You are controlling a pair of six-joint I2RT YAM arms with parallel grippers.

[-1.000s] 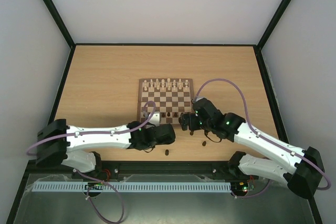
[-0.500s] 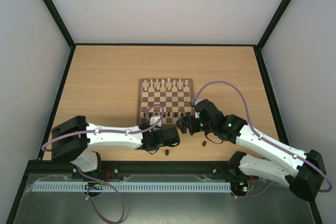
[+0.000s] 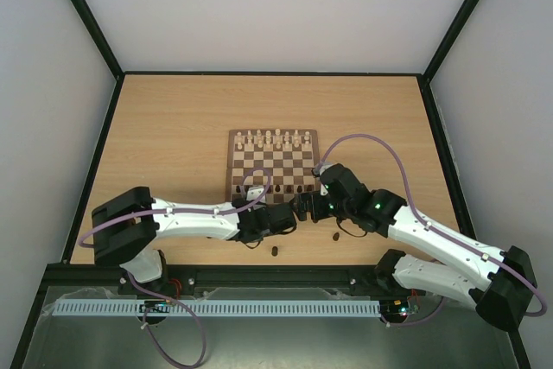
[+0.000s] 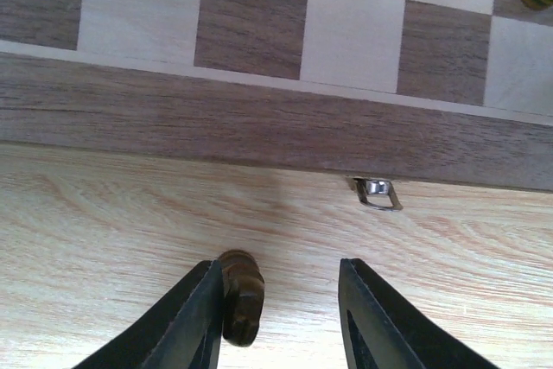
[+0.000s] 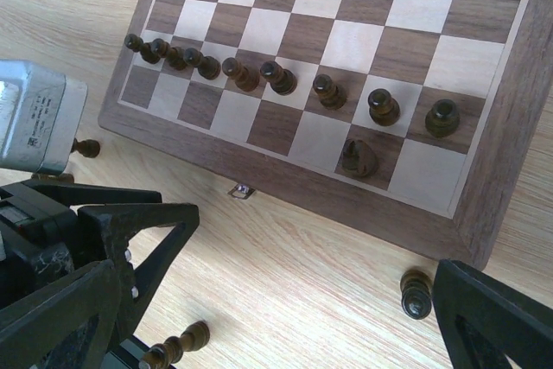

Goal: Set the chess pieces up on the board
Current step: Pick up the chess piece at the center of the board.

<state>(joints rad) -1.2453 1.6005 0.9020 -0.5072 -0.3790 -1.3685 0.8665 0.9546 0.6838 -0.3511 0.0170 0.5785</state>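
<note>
Fingers of left gripper: narrowed sharply over the last second from full spread, not yet together. Between them, dark chess piece lying on its side, touching the 9 o'clock finger only; clear gap to the 3 o'clock finger, so bracketed rather than clamped. Type of piece uncertain; rounded head, possibly a knight. Bare table beneath. At 1 o'clock, small metal clasp; at 12 o'clock, border of the chessboard, empty near-rank squares beyond.

Left arm: shifted toward 3 o'clock along the board's near edge in the overhead view since a second ago. Judged meaning: pick-up of a loose back-rank piece under way, grasp unfinished.

Fingers of right gripper: spread wide, holding nothing, hovering off the board's near edge. In that wrist view: row of dark pawns on the second rank, one dark knight behind them, four loose dark pieces on the table.

Far side of the board: cream pieces ranked. Dark back rank largely unfilled.
</note>
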